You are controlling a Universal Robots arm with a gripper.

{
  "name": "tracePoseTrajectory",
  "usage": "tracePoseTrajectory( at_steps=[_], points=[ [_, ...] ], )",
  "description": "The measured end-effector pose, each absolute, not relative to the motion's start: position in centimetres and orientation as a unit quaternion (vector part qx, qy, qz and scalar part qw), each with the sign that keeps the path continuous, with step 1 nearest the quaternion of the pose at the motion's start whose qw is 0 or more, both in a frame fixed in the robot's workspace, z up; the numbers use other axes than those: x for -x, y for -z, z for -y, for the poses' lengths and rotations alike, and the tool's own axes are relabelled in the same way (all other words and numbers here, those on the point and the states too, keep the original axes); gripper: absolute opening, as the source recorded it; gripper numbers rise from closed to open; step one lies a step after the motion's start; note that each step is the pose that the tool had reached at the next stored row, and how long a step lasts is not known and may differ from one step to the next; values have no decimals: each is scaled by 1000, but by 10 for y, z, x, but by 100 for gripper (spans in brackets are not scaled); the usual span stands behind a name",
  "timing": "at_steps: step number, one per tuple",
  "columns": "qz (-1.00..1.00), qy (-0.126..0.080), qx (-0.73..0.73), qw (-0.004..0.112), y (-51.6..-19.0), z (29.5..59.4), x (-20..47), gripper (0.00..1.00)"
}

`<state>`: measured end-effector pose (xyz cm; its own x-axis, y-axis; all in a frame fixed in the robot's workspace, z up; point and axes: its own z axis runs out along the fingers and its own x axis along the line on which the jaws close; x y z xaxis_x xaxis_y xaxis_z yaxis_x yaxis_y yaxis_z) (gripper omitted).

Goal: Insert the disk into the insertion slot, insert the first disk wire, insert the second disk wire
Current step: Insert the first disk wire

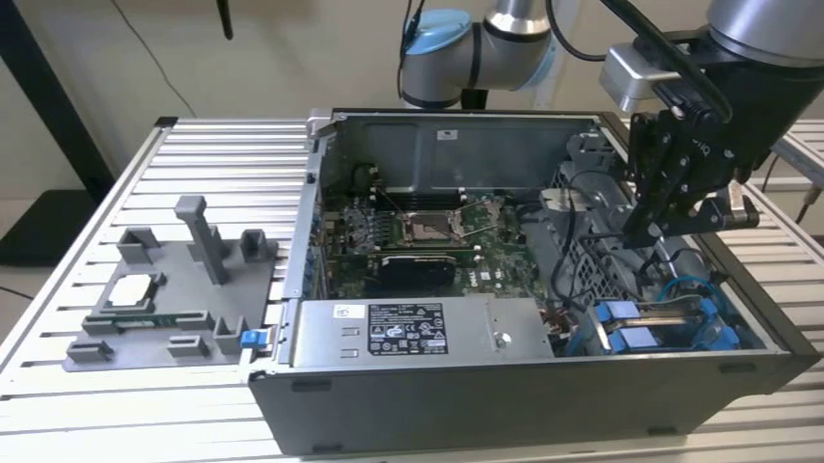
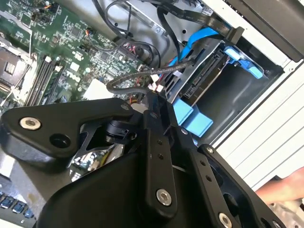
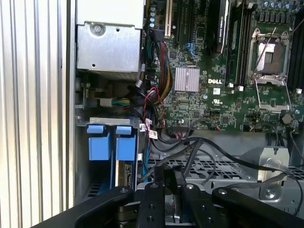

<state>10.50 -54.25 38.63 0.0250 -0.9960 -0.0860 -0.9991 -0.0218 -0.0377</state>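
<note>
Disk (image 2: 205,78) slotted; black cables (image 2: 137,80) crowd beside it.

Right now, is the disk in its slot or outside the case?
In: the disk sits inside the drive bay at a corner of the case; its blue carrier tabs show there in the first wrist view.

A robotics lab: an open computer case (image 1: 515,405) on a slotted aluminium bench (image 1: 206,145), beside a grey parts fixture (image 1: 206,241)
</note>
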Motion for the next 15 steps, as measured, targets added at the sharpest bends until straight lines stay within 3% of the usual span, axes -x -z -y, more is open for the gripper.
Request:
tracePoseTrajectory(
  at_steps=[9, 15],
  points=[
    [-698, -18, 715, 43, -386, 543, -106, 0],
    [-698, -26, 714, 35, -384, 548, -115, 0]
  ],
)
